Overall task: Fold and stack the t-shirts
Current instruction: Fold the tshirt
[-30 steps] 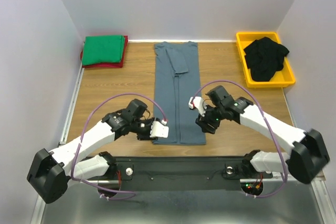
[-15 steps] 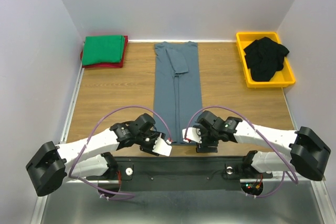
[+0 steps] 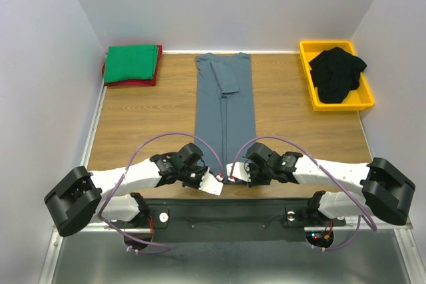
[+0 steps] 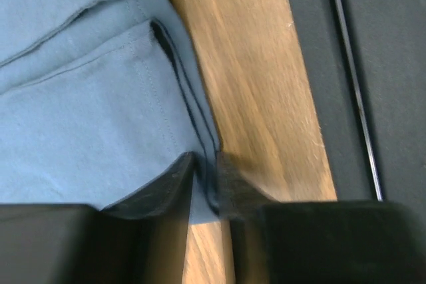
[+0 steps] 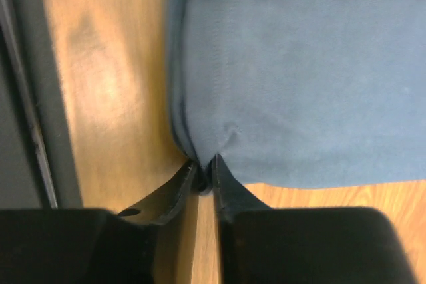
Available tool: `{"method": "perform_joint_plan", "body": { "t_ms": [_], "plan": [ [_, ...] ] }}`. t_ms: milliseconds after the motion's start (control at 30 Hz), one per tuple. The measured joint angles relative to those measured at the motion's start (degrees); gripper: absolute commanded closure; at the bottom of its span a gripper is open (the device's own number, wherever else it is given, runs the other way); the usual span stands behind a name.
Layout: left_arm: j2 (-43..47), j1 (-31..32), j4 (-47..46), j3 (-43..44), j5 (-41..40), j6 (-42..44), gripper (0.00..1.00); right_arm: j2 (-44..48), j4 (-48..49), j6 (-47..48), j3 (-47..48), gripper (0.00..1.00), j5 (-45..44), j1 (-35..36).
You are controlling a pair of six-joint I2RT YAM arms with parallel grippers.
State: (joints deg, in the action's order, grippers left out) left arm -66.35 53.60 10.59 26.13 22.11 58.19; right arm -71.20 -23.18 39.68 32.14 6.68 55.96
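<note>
A wooden table (image 3: 140, 118) carries the work as two white arms reach in low over its near edge. A slate grey shirt (image 3: 225, 118), folded lengthwise into a long strip, lies flat down the table's middle, running from the far edge to the near edge. A yellow bin (image 3: 305, 71) sits at the table's far right corner with crumpled black shirts (image 3: 338, 74) heaped inside. At the table's far left corner a folded green shirt (image 3: 132, 63) rests on a folded red shirt (image 3: 130, 83), of which only the edges show. At the table's near edge the left gripper (image 3: 218, 180) and right gripper (image 3: 234, 176) meet close together at the grey shirt's hem. In the left wrist view the left gripper (image 4: 205, 177) has its jaws drawn in on the layered edge of the grey shirt (image 4: 86, 98), cloth caught between them. In the right wrist view the right gripper (image 5: 205, 167) pinches a corner of the grey shirt (image 5: 299, 84), jaws nearly together, just above the bare wood.
</note>
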Motion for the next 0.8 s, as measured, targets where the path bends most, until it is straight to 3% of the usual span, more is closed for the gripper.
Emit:
{"method": "perform_joint_plan", "body": {
  "t_ms": [100, 467, 800],
  "plan": [
    [-0.7, 0.0, -0.8, 0.3, -0.4, 0.0, 1.00, -0.3, 1.3, -1.0, 0.0, 1.00, -1.6, 0.0],
    [4.7, -0.4, 5.9, 4.3, 1.3, -1.4, 1.00, 1.7, -3.7, -2.6, 2.4, 0.99, -4.0, -1.2],
    [5.5, -7.8, 6.9, 7.0, 3.4, 1.2, 1.00, 3.2, -4.7, 2.1, 5.9, 0.99, -4.3, -7.1]
  ]
}}
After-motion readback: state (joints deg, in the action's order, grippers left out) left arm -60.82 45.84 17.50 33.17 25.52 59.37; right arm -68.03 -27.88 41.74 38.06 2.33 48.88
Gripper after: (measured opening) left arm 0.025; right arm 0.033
